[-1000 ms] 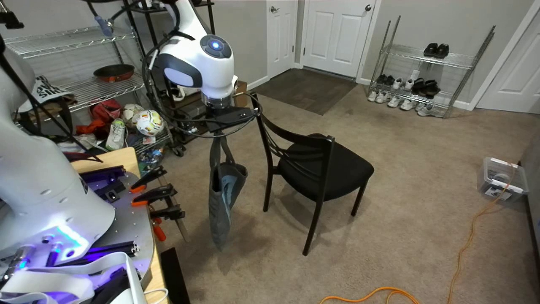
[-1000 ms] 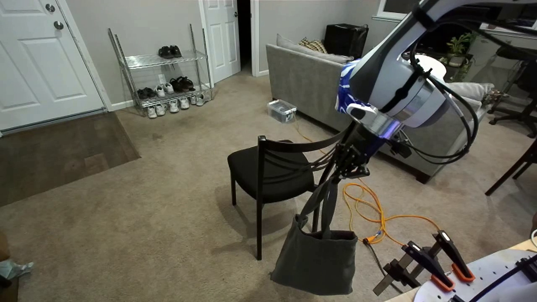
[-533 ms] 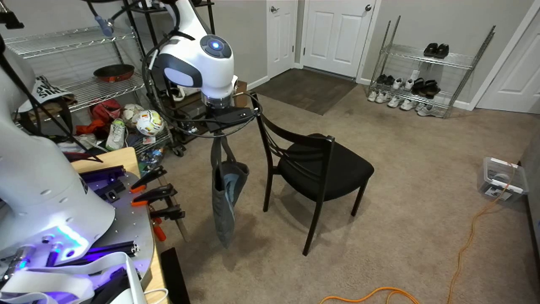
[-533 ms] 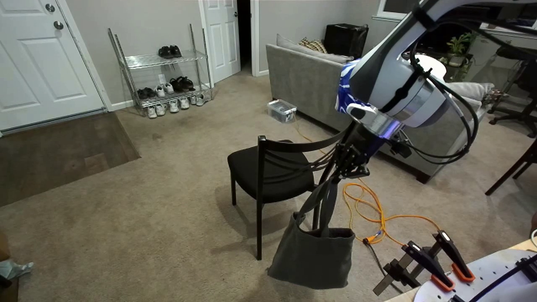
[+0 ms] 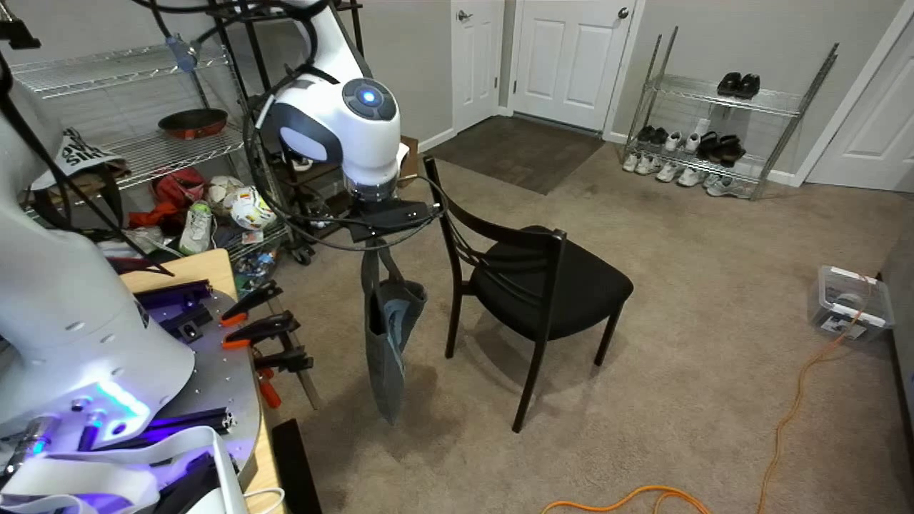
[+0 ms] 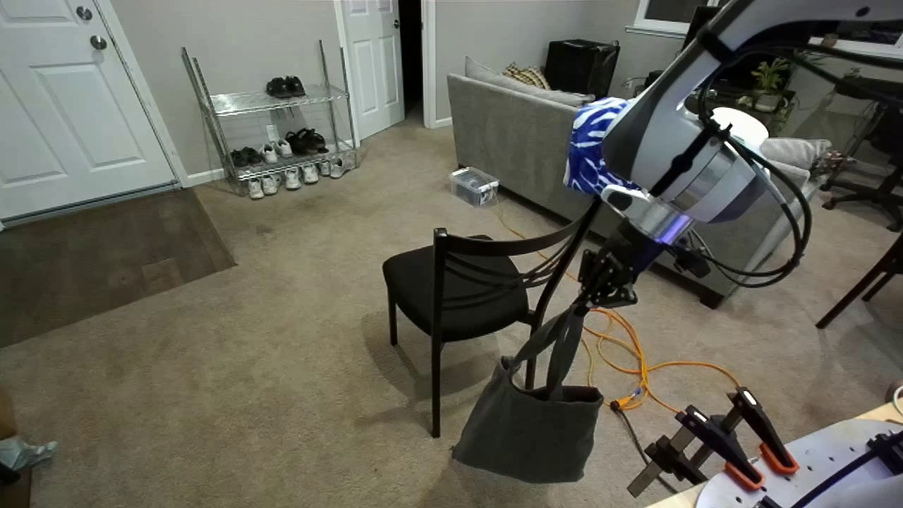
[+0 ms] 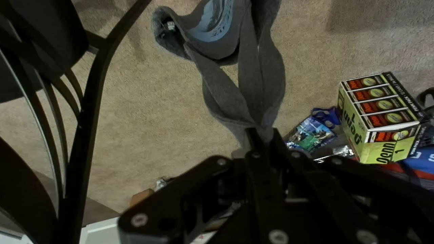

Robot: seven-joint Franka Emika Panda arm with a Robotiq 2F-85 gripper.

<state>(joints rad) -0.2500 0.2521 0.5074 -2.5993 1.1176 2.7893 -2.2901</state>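
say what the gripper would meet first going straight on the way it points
Pointing downward, the gripper would probably meet the beige carpet, though depth is unclear; the gray tote bag it holds by the straps would likely touch down first.

"Penn" on a yellow-green box [image 7: 379, 118], "1" beside the name

Matt cloth in the bag [image 6: 525, 430]; smooth, faintly glossy finish on the chair frame [image 6: 504, 248]; rough, matt pile in the carpet [image 6: 296, 339]; shiny metal in the shoe rack [image 6: 254, 104]; clear, smooth plastic in the tub [image 6: 471, 188].
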